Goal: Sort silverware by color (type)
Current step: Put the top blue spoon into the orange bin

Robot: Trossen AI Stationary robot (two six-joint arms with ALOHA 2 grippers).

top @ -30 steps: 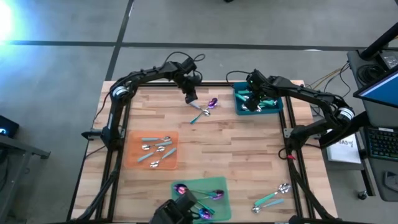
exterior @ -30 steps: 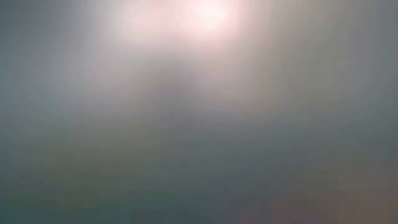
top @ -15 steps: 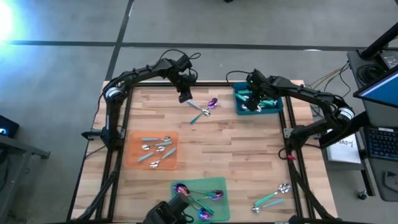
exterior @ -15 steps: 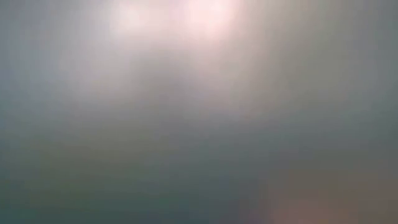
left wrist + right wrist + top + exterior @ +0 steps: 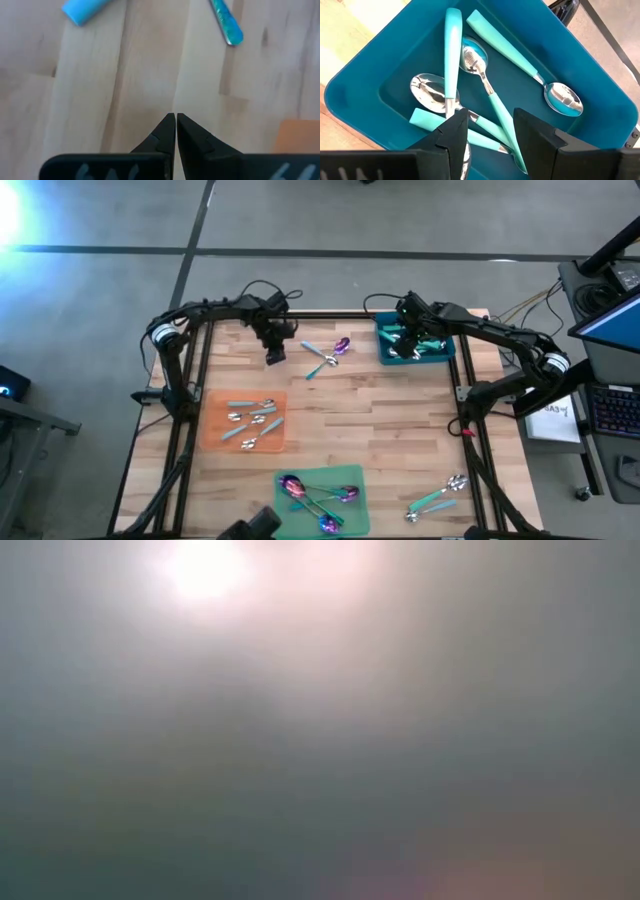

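My left gripper [image 5: 275, 357] is shut and holds nothing, low over bare wood at the table's far left. To its right lie two utensils: a purple-headed spoon [image 5: 340, 346] and a silver-headed one [image 5: 322, 364]. In the left wrist view their handle ends show, pale blue [image 5: 82, 11] and teal [image 5: 227, 25], beyond the shut gripper [image 5: 175, 120]. My right gripper [image 5: 490, 127] hangs open over the teal bin [image 5: 385, 352], above several silver spoons with teal handles [image 5: 485, 80].
An orange mat [image 5: 215, 442] at the left carries several silver spoons. A green mat [image 5: 352, 476] at the near edge carries purple-headed ones. Two silver spoons [image 5: 440, 495] lie at the near right. The low view shows only glare.
My left gripper has gone from beside the two loose spoons toward the table's left edge and a little nearer, sinking slightly. The two spoons lie as before. My right gripper has kept still over the bin.
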